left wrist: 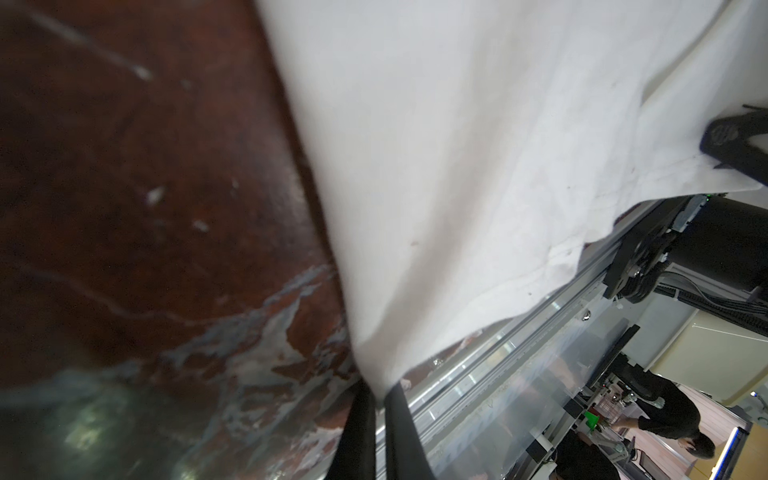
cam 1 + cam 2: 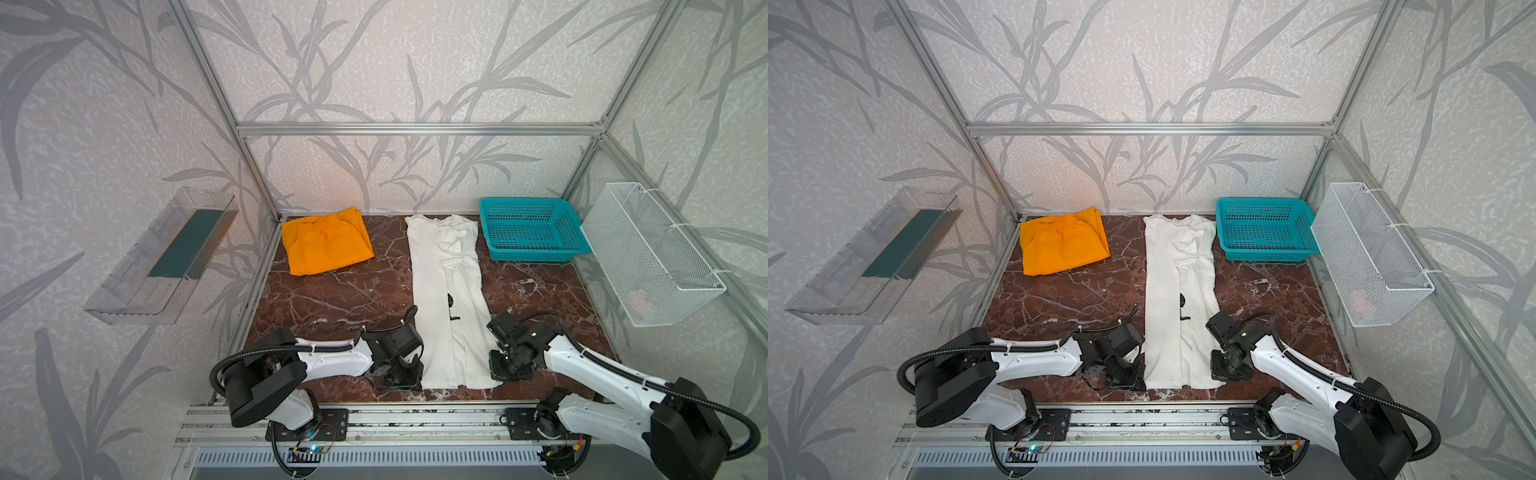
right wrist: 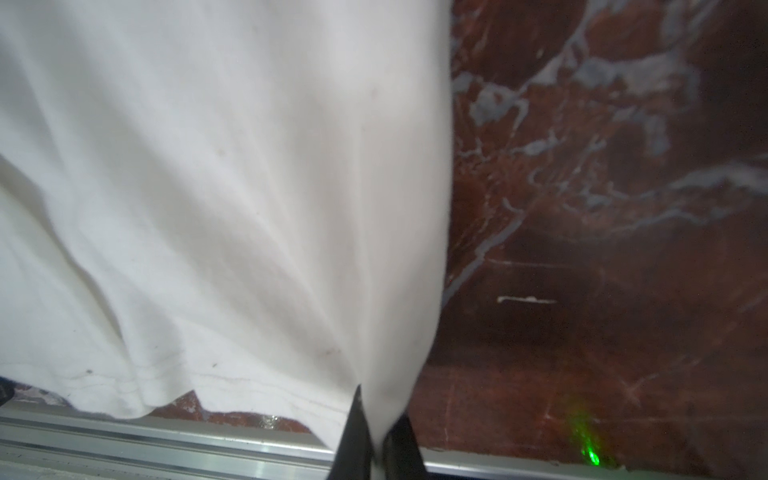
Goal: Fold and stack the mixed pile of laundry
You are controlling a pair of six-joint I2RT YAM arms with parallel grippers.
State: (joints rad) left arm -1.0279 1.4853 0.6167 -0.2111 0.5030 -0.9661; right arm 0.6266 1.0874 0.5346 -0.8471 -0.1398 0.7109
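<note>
The white shirt [image 2: 444,291] [image 2: 1177,282] lies as a long narrow strip down the middle of the marble table [image 2: 340,299], collar at the back, with a bit of black print [image 2: 451,303] showing. My left gripper [image 2: 417,383] [image 1: 380,395] is shut on the shirt's near left hem corner [image 1: 457,166]. At the near right hem corner [image 3: 208,187], my right gripper [image 2: 500,376] [image 3: 380,403] is shut on the cloth as well. The orange trousers [image 2: 324,243] [image 2: 1061,245] lie folded at the back left, apart from both grippers.
A teal basket [image 2: 532,228] stands at the back right, beside the shirt's collar end. A white wire basket [image 2: 652,257] hangs on the right wall and a clear tray [image 2: 162,257] on the left wall. An aluminium rail [image 2: 415,415] runs along the table's front edge.
</note>
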